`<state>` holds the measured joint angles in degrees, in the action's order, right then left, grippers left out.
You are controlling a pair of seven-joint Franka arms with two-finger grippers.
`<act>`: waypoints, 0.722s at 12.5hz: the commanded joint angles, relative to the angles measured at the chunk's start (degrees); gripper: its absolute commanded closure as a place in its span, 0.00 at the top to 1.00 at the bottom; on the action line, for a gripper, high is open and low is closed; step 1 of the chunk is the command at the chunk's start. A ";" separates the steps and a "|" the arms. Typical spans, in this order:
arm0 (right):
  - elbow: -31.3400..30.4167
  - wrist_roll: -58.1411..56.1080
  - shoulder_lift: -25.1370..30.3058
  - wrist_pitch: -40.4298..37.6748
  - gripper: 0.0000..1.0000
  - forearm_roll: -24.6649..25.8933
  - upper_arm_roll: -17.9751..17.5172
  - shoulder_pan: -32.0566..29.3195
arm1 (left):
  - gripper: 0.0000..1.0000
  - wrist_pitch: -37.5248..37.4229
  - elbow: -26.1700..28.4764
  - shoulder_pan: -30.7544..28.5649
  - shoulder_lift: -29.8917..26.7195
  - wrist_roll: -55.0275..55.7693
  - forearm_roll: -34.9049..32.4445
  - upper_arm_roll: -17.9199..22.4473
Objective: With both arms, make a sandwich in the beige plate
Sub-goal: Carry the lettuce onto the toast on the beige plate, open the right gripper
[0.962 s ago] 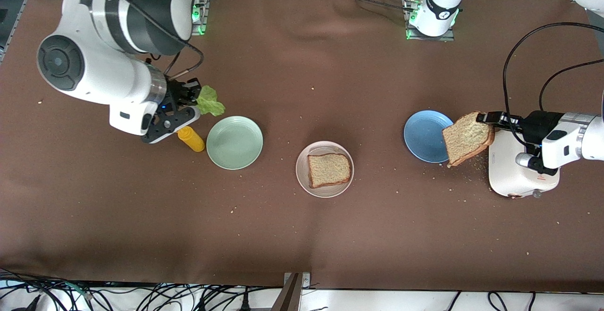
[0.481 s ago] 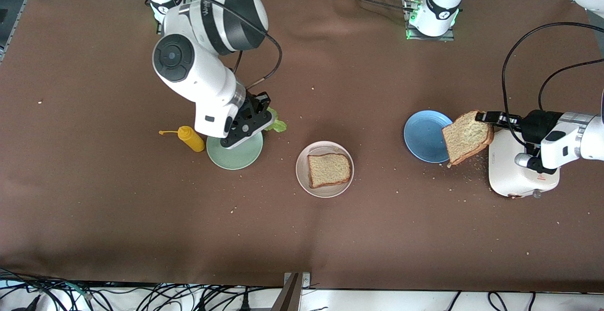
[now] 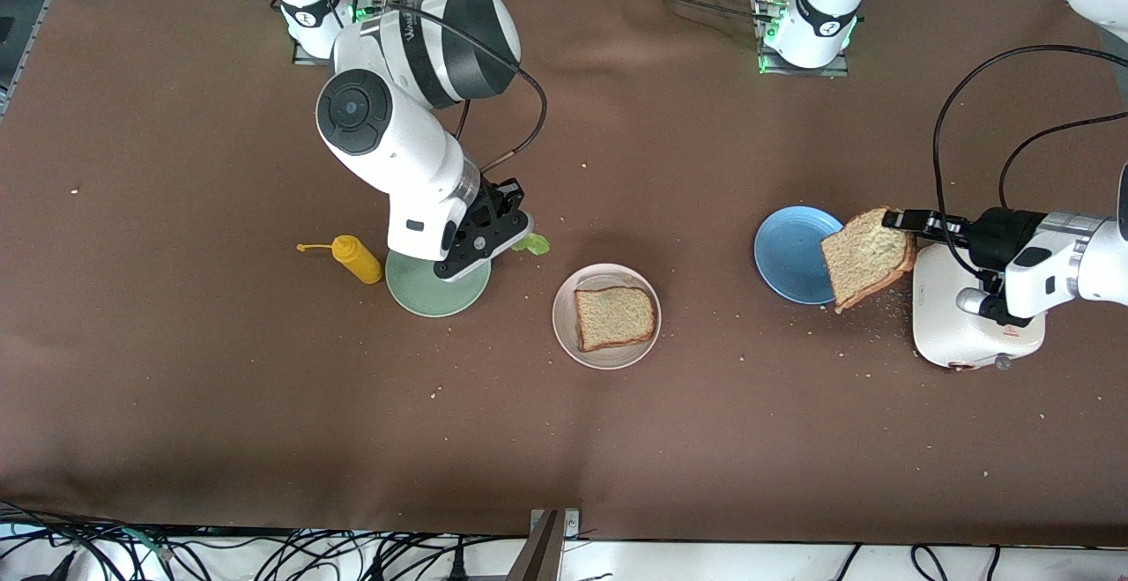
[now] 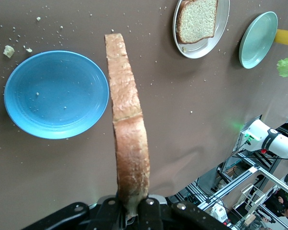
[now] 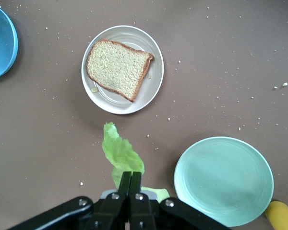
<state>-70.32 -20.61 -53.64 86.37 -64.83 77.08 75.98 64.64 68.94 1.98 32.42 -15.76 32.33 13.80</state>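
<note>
Currently your right gripper (image 5: 130,191) has its fingers pinched on the lettuce leaf (image 5: 119,154), up over the desk (image 3: 176,387) beside the mint plate (image 3: 423,294). Left gripper (image 4: 134,211) grips one toast slice (image 3: 868,255) over the blue plate (image 3: 789,255). Second slice (image 3: 614,317) lies on the beige plate (image 3: 564,321). Three plates, two slices. Mint plate partly hidden.

1 toast slice (image 3: 615,317) on beige plate (image 3: 564,327), mid-table

1 toast slice (image 3: 615,317) flat on beige plate (image 3: 566,332) | lettuce leaf (image 5: 121,155), 2nd slice (image 3: 868,254) airborne

Both arms raised, left gripper (image 3: 892,219) and right gripper (image 3: 522,230) fingers clamped.
</note>
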 commanded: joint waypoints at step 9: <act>-2.19 14.86 11.62 25.31 0.00 26.22 -38.63 -8.02 | 0.00 -0.92 0.14 -0.57 0.01 0.56 2.13 0.27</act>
<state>-70.92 -10.03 -44.87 107.60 -43.26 45.63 70.77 64.61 68.94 1.72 32.69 -15.76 32.33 13.81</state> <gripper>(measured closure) 0.982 0.903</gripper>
